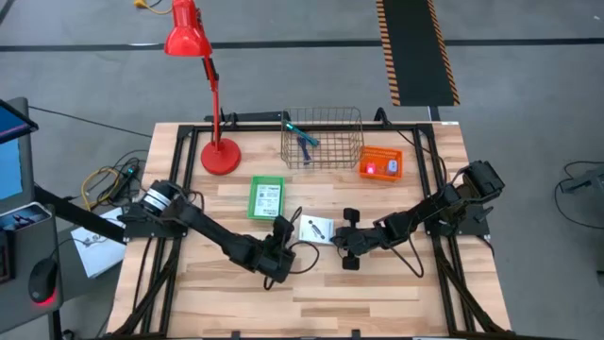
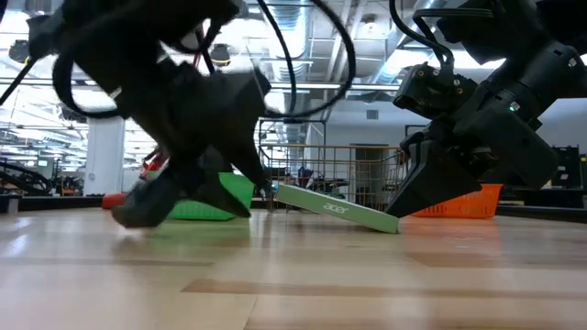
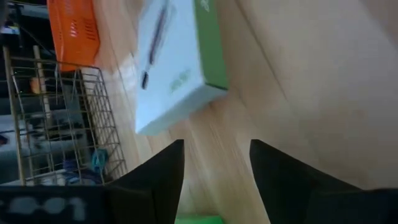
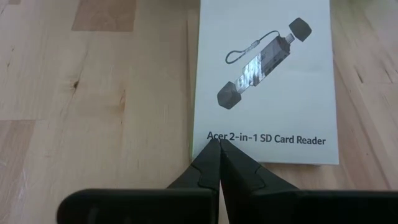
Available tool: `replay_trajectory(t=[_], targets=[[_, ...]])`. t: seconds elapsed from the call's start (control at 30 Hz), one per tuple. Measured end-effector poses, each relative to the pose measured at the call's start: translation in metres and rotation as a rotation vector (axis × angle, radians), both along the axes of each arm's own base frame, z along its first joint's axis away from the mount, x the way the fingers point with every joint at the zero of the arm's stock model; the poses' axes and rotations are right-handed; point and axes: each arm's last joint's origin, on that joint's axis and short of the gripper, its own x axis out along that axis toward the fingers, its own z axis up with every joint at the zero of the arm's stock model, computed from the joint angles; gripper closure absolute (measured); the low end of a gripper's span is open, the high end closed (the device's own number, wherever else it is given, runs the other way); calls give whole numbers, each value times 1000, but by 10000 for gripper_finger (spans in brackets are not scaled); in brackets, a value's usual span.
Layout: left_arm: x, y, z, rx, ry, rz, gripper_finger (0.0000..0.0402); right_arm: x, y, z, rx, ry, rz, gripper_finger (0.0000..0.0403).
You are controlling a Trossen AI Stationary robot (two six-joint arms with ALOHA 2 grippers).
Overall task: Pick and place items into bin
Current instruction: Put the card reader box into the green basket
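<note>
Two grippers flank the white card-reader box (image 1: 315, 229) lying mid-table, near of the wire basket (image 1: 323, 138): the right gripper (image 1: 343, 244), fingers pressed together, touches its right end, nearer than the spread-fingered left gripper (image 1: 282, 229).

Look to the far left of the table (image 1: 377, 302) and you see a red desk lamp (image 1: 193, 57), its round base (image 1: 220, 156) on the wood near the far edge. Off the left edge, on the grey floor, lie tangled cables (image 1: 106, 179). Beyond the far right corner, a black strip edged in yellow-black hazard stripes (image 1: 415, 47) crosses the floor.
</note>
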Motion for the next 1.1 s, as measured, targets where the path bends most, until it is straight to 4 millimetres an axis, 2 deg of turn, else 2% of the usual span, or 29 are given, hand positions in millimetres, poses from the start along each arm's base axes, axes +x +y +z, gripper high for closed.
replay_trajectory(t=[0.13,0.33,1.1], targets=[[2,1,-10,92,17,5,225,0,0,0,0,0,0,403],[4,1,-13,165,1,14,225,0,0,0,-3,0,3,403],[26,6,-7,163,-26,-155,225,0,0,0,-1,-2,7,403]])
